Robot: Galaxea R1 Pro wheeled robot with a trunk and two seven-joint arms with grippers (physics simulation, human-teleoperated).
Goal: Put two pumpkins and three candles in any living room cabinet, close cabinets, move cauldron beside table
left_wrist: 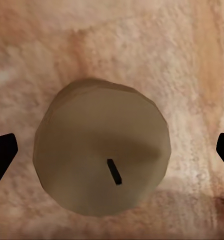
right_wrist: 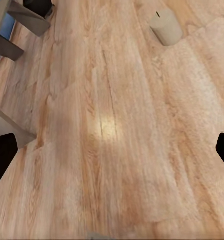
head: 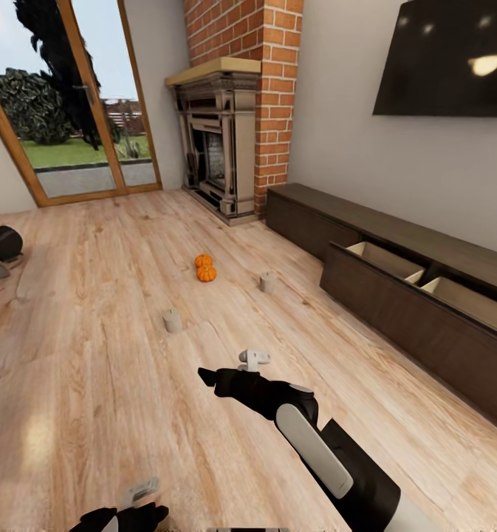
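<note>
Two orange pumpkins sit together on the wood floor, mid-room. One beige candle stands nearer me and another candle stands towards the cabinet, whose near front is pulled out, showing a pale interior. In the left wrist view a candle is seen from straight above, between the spread fingertips of my open left gripper, low in the head view. My right gripper hovers open over bare floor, with a candle ahead of it. The dark cauldron rests at the far left.
A brick fireplace stands at the back, with glass doors to its left. A TV hangs above the cabinet. Grey table legs stand beside the cauldron.
</note>
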